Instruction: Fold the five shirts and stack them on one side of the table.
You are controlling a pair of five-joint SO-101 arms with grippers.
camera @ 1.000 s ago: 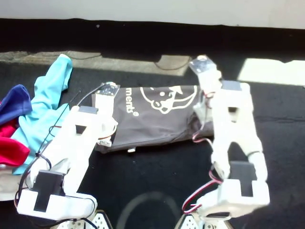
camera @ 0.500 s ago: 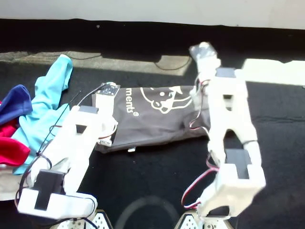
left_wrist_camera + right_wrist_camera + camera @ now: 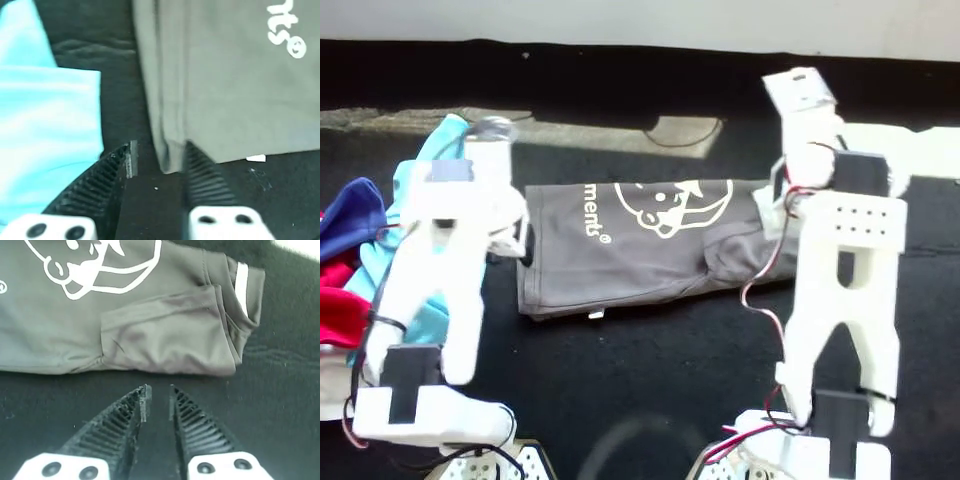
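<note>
Fabric of the grey shirt [image 3: 630, 245] is thin, smooth knit, folded into a long rectangle with a white cartoon print, lying flat mid-table on the fuzzy black table cover [image 3: 650, 380]. The left gripper [image 3: 160, 152] has its ribbed black jaws moderately apart, with the shirt's hem corner showing in the gap; contact cannot be judged. The right gripper [image 3: 158, 392] shows only a narrow slit, holding nothing, just short of the folded sleeve. A light blue shirt [image 3: 430, 180], a dark blue shirt [image 3: 350, 215] and a red shirt [image 3: 340, 310] lie crumpled at the table's left edge.
</note>
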